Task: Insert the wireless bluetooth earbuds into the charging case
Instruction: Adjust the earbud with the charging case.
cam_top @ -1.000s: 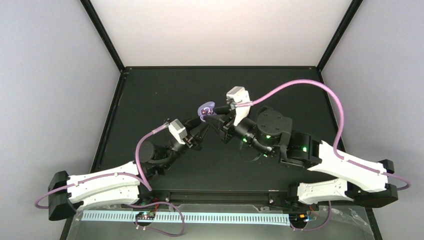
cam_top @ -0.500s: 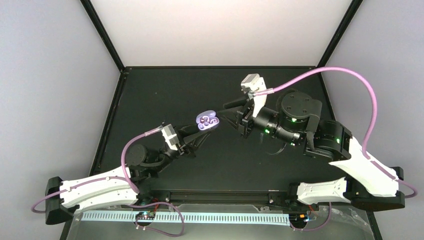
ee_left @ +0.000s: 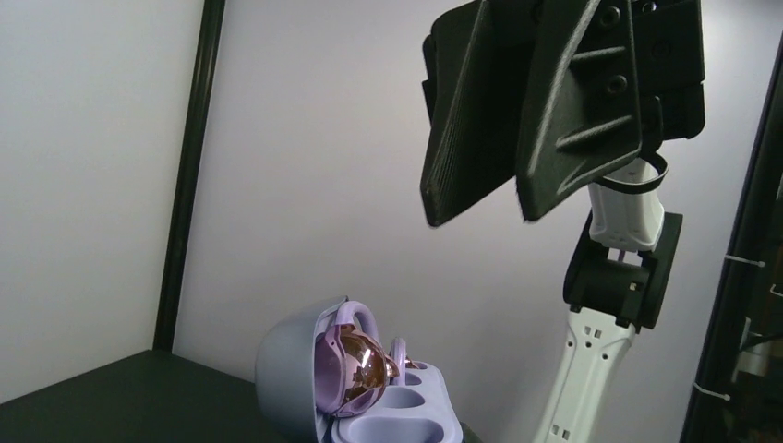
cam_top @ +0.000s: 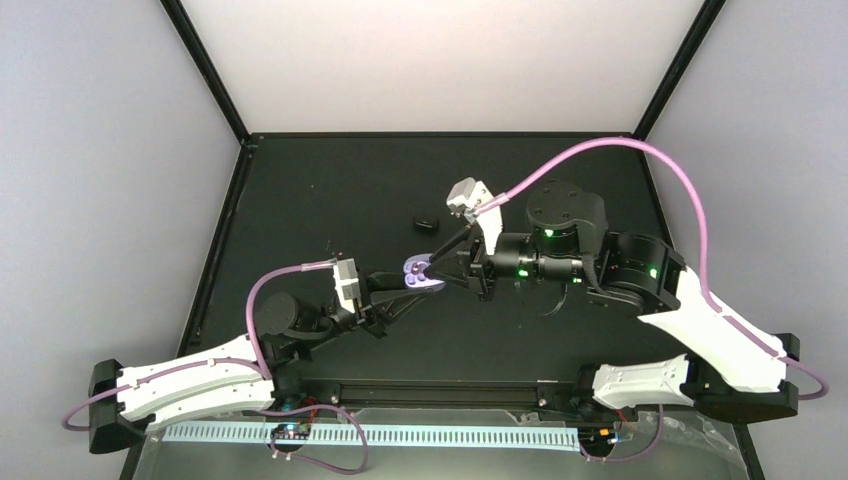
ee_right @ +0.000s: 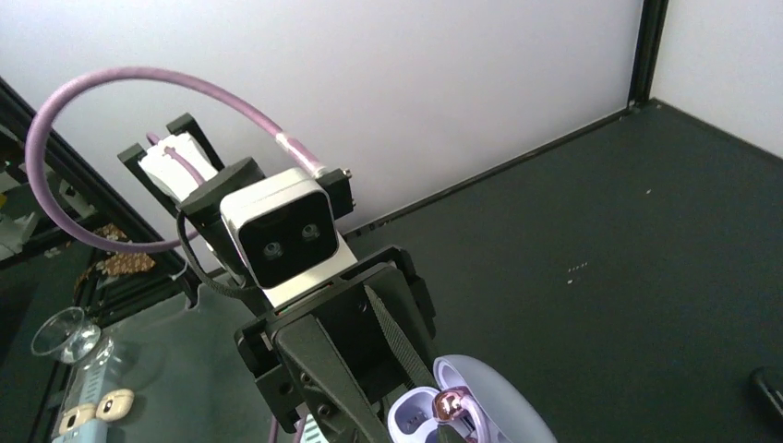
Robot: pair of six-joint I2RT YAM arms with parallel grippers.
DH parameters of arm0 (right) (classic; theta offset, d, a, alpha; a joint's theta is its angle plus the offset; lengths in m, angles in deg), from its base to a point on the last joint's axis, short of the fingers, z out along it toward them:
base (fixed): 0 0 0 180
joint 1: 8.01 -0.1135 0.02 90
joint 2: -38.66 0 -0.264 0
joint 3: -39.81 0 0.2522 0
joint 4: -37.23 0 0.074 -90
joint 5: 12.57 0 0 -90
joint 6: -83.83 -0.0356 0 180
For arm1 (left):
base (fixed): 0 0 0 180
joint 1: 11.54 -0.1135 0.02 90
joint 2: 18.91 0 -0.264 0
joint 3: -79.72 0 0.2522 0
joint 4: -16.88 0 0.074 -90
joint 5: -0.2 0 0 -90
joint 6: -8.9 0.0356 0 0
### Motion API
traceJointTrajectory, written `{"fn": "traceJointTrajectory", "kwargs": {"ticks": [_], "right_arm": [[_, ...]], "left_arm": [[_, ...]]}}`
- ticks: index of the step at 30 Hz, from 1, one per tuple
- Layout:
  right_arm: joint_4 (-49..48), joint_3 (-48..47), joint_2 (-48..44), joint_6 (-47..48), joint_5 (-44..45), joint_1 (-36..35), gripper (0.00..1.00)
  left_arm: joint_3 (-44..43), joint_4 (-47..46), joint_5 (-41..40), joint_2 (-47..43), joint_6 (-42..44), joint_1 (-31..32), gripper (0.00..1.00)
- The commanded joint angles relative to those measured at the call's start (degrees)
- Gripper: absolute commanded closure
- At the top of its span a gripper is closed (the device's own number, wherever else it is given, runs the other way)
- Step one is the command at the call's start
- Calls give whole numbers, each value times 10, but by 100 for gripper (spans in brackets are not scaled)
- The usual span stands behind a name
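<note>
The left pincer (cam_top: 405, 281) is clenching the charging case (cam_top: 421, 272), just nine o'clock of the right pincer (cam_top: 438, 265), whose state I cannot tell.

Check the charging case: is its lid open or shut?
Open. In the left wrist view the charging case has its lid swung up, exposing the pale lavender inside and its sockets.
</note>
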Motion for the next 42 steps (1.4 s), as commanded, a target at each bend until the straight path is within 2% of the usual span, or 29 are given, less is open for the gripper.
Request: {"fn": "traceJointTrajectory", "kwargs": {"ticks": [1, 9, 42], "right_arm": [[7, 12, 13, -14, -24, 4, 80], [21, 13, 26, -15, 3, 5, 84], [30, 21, 39, -18, 27, 10, 85]], "left_arm": [[-5, 4, 25, -5, -23, 3, 98], [-6, 12, 28, -10, -19, 3, 98], [-7, 26, 36, -23, -6, 3, 98]]}}
